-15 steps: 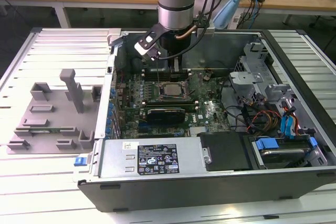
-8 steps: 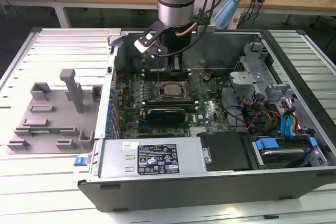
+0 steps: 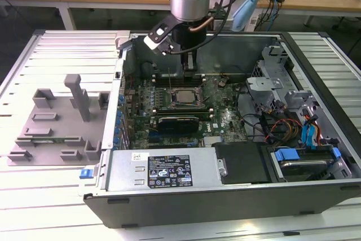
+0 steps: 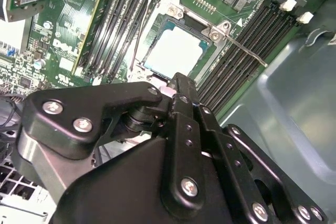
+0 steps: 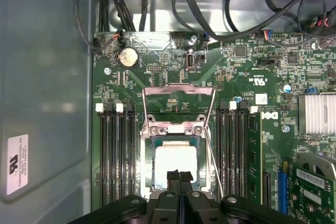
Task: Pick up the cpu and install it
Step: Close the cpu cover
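cpu [image 3: 181, 95] [image 5: 176, 163] [image 4: 176, 51] lies flat in the socket [image 5: 149, 156], silver top up, near the middle of the motherboard [image 5: 157, 72]. It sits square to the socket's dark rim.

- Metal load plate [image 5: 178, 91] is swung open, off the chip and standing up from the socket's edge. A thin wire lever [image 5: 215, 161] runs along one side of the socket.
- Black memory slots [image 5: 118, 156] run in rows on both sides of the socket.
- gripper [image 3: 190, 70] [image 5: 179, 176] [image 4: 180, 81] hangs just above the socket edge, pointing down. Its two black fingertips [image 5: 172, 177] are pressed together with nothing between them. They don't touch the chip.
- Round coin battery [image 5: 126, 56] sits toward the board's far edge, beyond the load plate.
- Board lies inside an open computer case [image 3: 225, 198], resting flat on a slatted metal table [image 3: 34, 207].
- Grey moulded tray [image 3: 56, 122] rests on the table beside the case, at the exterior view's left.
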Robot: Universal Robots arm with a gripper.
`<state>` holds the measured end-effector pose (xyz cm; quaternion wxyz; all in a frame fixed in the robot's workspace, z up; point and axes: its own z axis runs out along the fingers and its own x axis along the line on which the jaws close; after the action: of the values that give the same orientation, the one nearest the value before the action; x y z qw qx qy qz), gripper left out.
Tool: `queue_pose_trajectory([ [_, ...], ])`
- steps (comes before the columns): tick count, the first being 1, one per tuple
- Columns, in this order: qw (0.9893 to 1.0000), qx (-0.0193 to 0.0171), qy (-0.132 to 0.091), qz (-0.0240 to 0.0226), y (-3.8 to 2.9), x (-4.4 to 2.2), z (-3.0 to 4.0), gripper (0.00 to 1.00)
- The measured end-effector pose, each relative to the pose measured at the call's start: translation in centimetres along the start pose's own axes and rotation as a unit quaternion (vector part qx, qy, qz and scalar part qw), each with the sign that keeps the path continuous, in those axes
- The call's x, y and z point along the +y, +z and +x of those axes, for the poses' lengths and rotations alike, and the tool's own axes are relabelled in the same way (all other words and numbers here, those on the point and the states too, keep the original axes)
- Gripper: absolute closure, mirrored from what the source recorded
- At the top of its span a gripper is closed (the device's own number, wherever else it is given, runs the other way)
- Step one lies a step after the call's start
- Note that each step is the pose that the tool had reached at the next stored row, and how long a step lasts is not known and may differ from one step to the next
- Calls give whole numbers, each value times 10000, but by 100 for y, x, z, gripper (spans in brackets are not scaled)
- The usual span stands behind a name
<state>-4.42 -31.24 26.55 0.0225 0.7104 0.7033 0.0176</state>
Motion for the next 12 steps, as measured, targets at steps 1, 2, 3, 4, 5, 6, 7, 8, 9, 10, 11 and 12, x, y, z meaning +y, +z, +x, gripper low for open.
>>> queue_pose_trajectory([
  [1, 10000, 0, 0, 0, -11, 1, 0, 89],
  [2, 10000, 1, 0, -1, -13, 1, 0, 89],
  [3, 10000, 2, 0, -1, -14, 1, 0, 89],
  [4, 10000, 0, 0, 0, -19, 1, 0, 89],
  [5, 10000, 0, 1, 0, -19, 6, 0, 89],
  [6, 10000, -1, 0, 0, -19, 18, 0, 89],
  [7, 10000, 0, 0, 0, -18, 37, 0, 89],
  [8, 10000, 0, 0, 0, -17, 52, 0, 89],
  [9, 10000, 0, 0, 0, -15, 71, 0, 89],
  [10, 10000, 0, 0, 0, -14, 98, 1, 89],
  [11, 10000, 0, 0, 0, -12, 128, 1, 89],
  [12, 10000, 0, 0, 0, -10, 171, 1, 89],
])
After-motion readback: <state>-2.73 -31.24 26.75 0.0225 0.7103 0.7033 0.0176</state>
